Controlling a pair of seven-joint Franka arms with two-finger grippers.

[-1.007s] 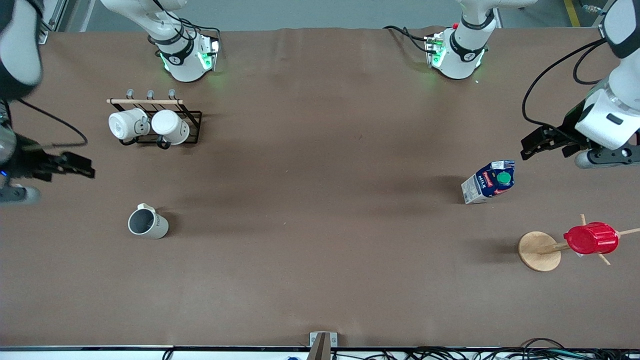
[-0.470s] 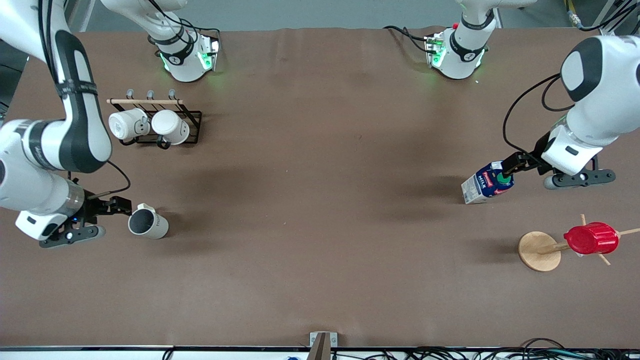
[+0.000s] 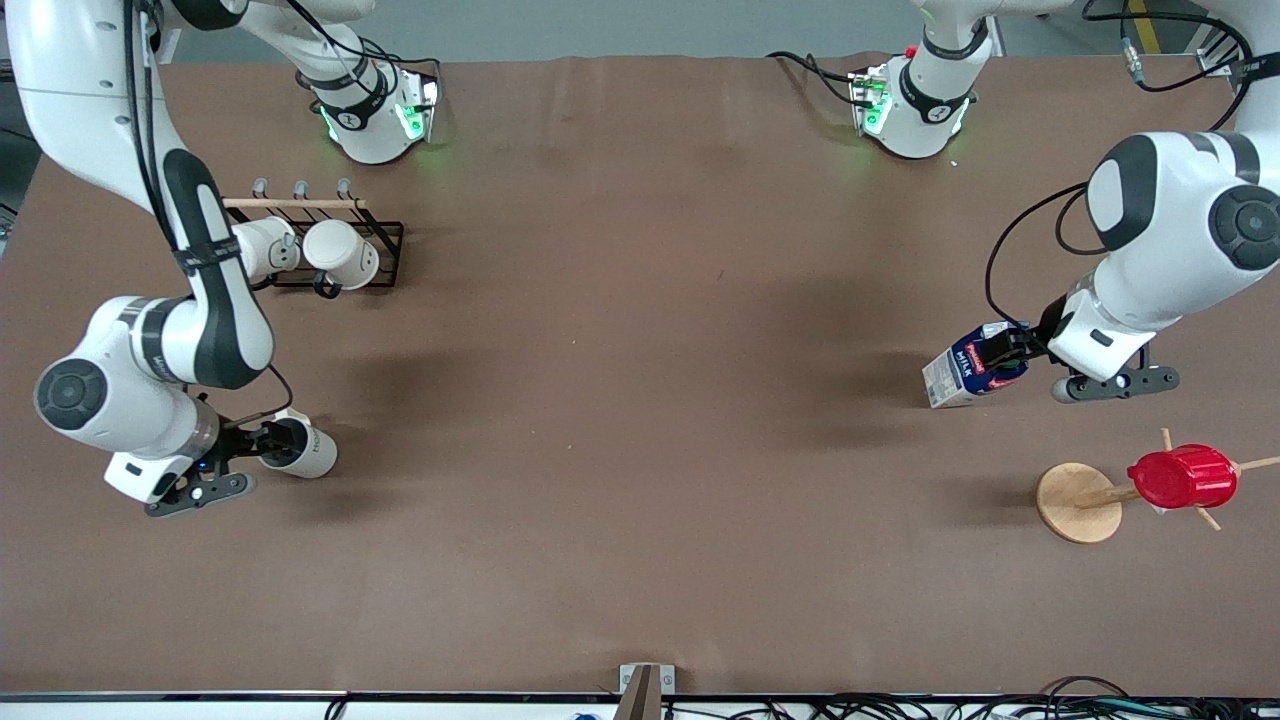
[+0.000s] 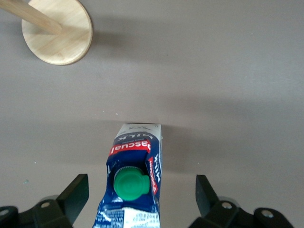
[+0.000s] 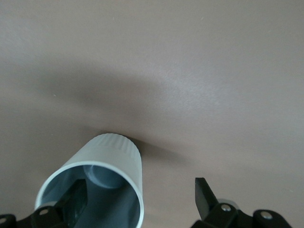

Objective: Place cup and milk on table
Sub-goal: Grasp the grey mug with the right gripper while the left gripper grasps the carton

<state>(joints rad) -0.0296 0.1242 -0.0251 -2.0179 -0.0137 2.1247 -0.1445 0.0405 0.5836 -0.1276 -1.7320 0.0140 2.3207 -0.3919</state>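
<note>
Front view: the cup (image 3: 305,451) stands on the table (image 3: 640,420) toward the right arm's end, nearer the camera than the black rack (image 3: 345,250) that holds two white mugs (image 3: 340,253). Its mouth faces up and is partly covered by the right gripper (image 3: 262,440), which sits at the rim on the side away from the table's middle. The milk (image 3: 968,366) stands toward the left arm's end, its long axis upright though it shows slanted from this high camera, its top toward the left gripper (image 3: 1012,350), which is at the carton's top. Nearer the camera than the milk is a wooden stand (image 3: 1078,502) with a round base; a red cup (image 3: 1182,477) hangs on one of its pegs.

Left wrist view: the milk (image 4: 133,183) is seen from above, green cap (image 4: 129,185) up, the printed end pointing toward the wooden base (image 4: 57,31). The left gripper (image 4: 141,197) is spread wide, one finger (image 4: 75,197) on each side of the carton, both apart from it.

Right wrist view: the cup (image 5: 97,183) is upright, its dark grey inside holding nothing. The right gripper (image 5: 140,199) is spread, one finger (image 5: 76,199) down inside the cup and the other (image 5: 204,194) outside the wall and apart from it, so the wall stands between the two without being pinched.
</note>
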